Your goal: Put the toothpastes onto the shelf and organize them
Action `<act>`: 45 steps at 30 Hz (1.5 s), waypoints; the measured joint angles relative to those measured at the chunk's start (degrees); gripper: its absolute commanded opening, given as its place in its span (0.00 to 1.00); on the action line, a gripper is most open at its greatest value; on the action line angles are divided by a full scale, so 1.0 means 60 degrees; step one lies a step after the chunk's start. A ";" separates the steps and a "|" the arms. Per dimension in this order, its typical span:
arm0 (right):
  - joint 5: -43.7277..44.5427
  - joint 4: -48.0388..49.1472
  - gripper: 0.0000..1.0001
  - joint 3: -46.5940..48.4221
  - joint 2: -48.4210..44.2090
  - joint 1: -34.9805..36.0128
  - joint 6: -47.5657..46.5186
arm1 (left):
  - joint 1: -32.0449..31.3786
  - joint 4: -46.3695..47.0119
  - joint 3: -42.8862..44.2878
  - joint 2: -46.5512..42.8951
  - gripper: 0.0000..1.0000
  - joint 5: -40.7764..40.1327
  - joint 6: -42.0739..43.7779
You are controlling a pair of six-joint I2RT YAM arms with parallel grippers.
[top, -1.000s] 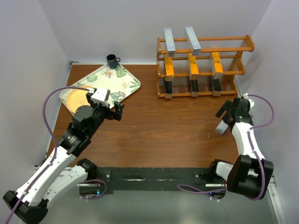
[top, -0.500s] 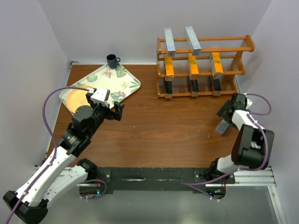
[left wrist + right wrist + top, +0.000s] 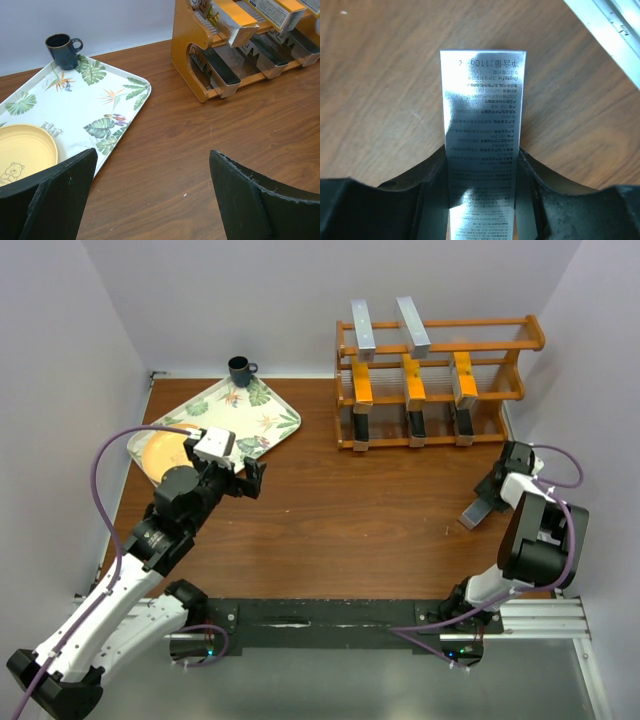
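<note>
A silver-grey toothpaste (image 3: pixel 476 510) lies on the table at the right, its printed face (image 3: pixel 481 110) up in the right wrist view. My right gripper (image 3: pixel 497 490) (image 3: pixel 481 160) is shut on it, one finger against each long side. The orange-brown shelf (image 3: pixel 480 340) (image 3: pixel 187 45) stands at the back right. It holds two silver boxes (image 3: pixel 362 328) on top, three orange-yellow ones (image 3: pixel 415 380) on the middle tier and three black ones (image 3: pixel 415 425) at the bottom. My left gripper (image 3: pixel 250 480) (image 3: pixel 152 165) hovers open over bare table at the left, with nothing between its fingers.
A leaf-patterned tray (image 3: pixel 270 405) lies at the back left with a yellow plate (image 3: pixel 160 452) on its near end. A dark mug (image 3: pixel 240 370) stands at its far corner. A metal rail (image 3: pixel 610 20) runs along the table's right edge, close to the held box.
My right gripper has come down over the silver-grey box and closed on its sides. The right arm has folded nearer the wall. The left arm has not moved.
</note>
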 measured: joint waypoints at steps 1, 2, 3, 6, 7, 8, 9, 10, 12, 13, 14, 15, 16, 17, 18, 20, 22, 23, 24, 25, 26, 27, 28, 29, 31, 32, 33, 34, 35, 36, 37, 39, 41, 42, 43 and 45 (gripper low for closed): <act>-0.0051 0.0000 0.38 -0.0011 -0.0080 -0.0004 0.0004 | 0.0015 0.0004 0.0000 0.0004 1.00 0.0011 0.0000; -0.0160 0.0004 0.38 -0.0069 -0.0262 -0.0004 0.0004 | 0.0022 0.0004 0.0000 0.0007 1.00 0.0033 0.0000; -0.0262 -0.0022 0.38 -0.0124 -0.0455 -0.0004 0.0007 | 0.0029 0.0004 0.0000 0.0015 1.00 0.0055 0.0004; -0.0765 -0.0015 0.37 -0.0426 -0.1330 -0.0004 0.0033 | 0.0033 0.0007 0.0000 0.0036 1.00 0.0189 0.0004; -0.0984 0.0004 0.36 -0.0568 -0.1679 -0.0004 0.0040 | 0.0033 0.0007 0.0000 0.0055 1.00 0.0259 0.0000; -0.1173 0.0018 0.36 -0.0692 -0.1985 -0.0004 0.0076 | 0.0033 0.0007 0.0000 0.0073 1.00 0.0317 0.0000; -0.1504 0.0025 0.36 -0.0863 -0.2350 0.0015 0.0091 | 0.0036 0.0015 0.0000 0.0095 1.00 0.0412 0.0000; -0.1843 0.0029 0.36 -0.1049 -0.2728 0.0055 0.0117 | 0.0047 0.0011 0.0000 0.0113 1.00 0.0495 0.0000; -0.2546 0.0131 0.35 -0.1435 -0.3442 0.0255 0.0182 | 0.0073 0.0011 -0.0004 0.0127 1.00 0.0645 -0.0007; -0.2936 0.0204 0.35 -0.1639 -0.3781 0.0401 0.0229 | 0.0095 0.0015 -0.0004 0.0120 1.00 0.0725 -0.0007; -0.3304 0.0251 0.36 -0.1818 -0.4124 0.0605 0.0288 | 0.0109 0.0036 -0.0007 0.0098 1.00 0.0801 -0.0007; -0.3650 0.0288 0.36 -0.1956 -0.4430 0.0867 0.0372 | 0.0131 0.0095 -0.0044 0.0058 1.00 0.0903 -0.0011; -0.3960 0.0353 0.36 -0.2076 -0.4717 0.1158 0.0433 | 0.0157 0.0175 -0.0106 -0.0015 1.00 0.1009 -0.0011; -0.4277 0.0448 0.36 -0.2171 -0.4980 0.1464 0.0503 | 0.0168 0.0244 -0.0175 -0.0106 1.00 0.1111 -0.0011; -0.4524 0.0557 0.36 -0.2233 -0.5162 0.1741 0.0590 | 0.0189 0.0313 -0.0251 -0.0200 1.00 0.1231 -0.0011; -0.5078 0.0903 0.36 -0.2320 -0.5493 0.2473 0.0856 | 0.0222 0.0415 -0.0353 -0.0368 1.00 0.1497 -0.0022; -0.5497 0.1271 0.36 -0.2328 -0.5643 0.3209 0.1107 | 0.0226 0.0597 -0.0430 -0.0470 1.00 0.1734 -0.0076; -0.5661 0.1490 0.36 -0.2339 -0.5683 0.3585 0.1239 | 0.0226 0.0674 -0.0466 -0.0510 1.00 0.1880 -0.0131; -0.5821 0.1701 0.36 -0.2353 -0.5723 0.3952 0.1377 | 0.0226 0.0743 -0.0495 -0.0535 1.00 0.1989 -0.0237; -0.5931 0.1905 0.36 -0.2375 -0.5752 0.4299 0.1490 | 0.0229 0.0841 -0.0535 -0.0565 1.00 0.2087 -0.0357; -0.6029 0.2073 0.36 -0.2386 -0.5778 0.4605 0.1596 | 0.0229 0.0903 -0.0568 -0.0583 1.00 0.2167 -0.0484; -0.6091 0.2204 0.36 -0.2393 -0.5803 0.4911 0.1679 | 0.0229 0.1031 -0.0637 -0.0605 1.00 0.2280 -0.0692; -0.6109 0.2331 0.37 -0.2401 -0.5814 0.5144 0.1738 | 0.0229 0.1107 -0.0678 -0.0612 1.00 0.2368 -0.0871; -0.6164 0.2488 0.37 -0.2412 -0.5829 0.5417 0.1796 | 0.0229 0.1279 -0.0739 -0.0608 1.00 0.2473 -0.1118; -0.6284 0.2783 0.37 -0.2441 -0.5839 0.6003 0.1876 | 0.0229 0.1577 -0.0816 -0.0499 1.00 0.2725 -0.1657; -0.6331 0.2922 0.37 -0.2463 -0.5839 0.6211 0.1902 | 0.0229 0.1763 -0.0834 -0.0390 1.00 0.2878 -0.1956; -0.6426 0.3118 0.38 -0.2514 -0.5839 0.6466 0.1938 | 0.0226 0.1923 -0.0841 -0.0299 1.00 0.3002 -0.2175; -0.6502 0.3340 0.38 -0.2590 -0.5843 0.6706 0.1974 | 0.0219 0.2138 -0.0856 -0.0146 1.00 0.3155 -0.2481; -0.6557 0.3585 0.38 -0.2688 -0.5843 0.6961 0.2022 | 0.0208 0.2484 -0.0907 0.0062 1.00 0.3359 -0.2838; -0.6601 0.3727 0.38 -0.2754 -0.5843 0.7147 0.2051 | 0.0182 0.2688 -0.0951 0.0175 1.00 0.3486 -0.3031; -0.6674 0.3854 0.38 -0.2823 -0.5843 0.7359 0.2073 | 0.0117 0.2994 -0.1049 0.0368 1.00 0.3599 -0.3300; -0.6787 0.4076 0.38 -0.2911 -0.5843 0.7730 0.2113 | -0.0109 0.3574 -0.1315 0.0714 1.00 0.3781 -0.3759; -0.6863 0.4309 0.38 -0.2951 -0.5843 0.8054 0.2124 | -0.0397 0.4058 -0.1592 0.0998 1.00 0.3887 -0.4156; -0.6903 0.4415 0.38 -0.2965 -0.5843 0.8182 0.2131 | -0.0532 0.4218 -0.1668 0.1107 1.00 0.3883 -0.4335; -0.6936 0.4546 0.38 -0.2987 -0.5843 0.8306 0.2153 | -0.0692 0.4433 -0.1727 0.1260 1.00 0.3858 -0.4524; -0.7009 0.4768 0.38 -0.3016 -0.5832 0.8546 0.2193 | -0.1071 0.4907 -0.1741 0.1603 1.00 0.3763 -0.4812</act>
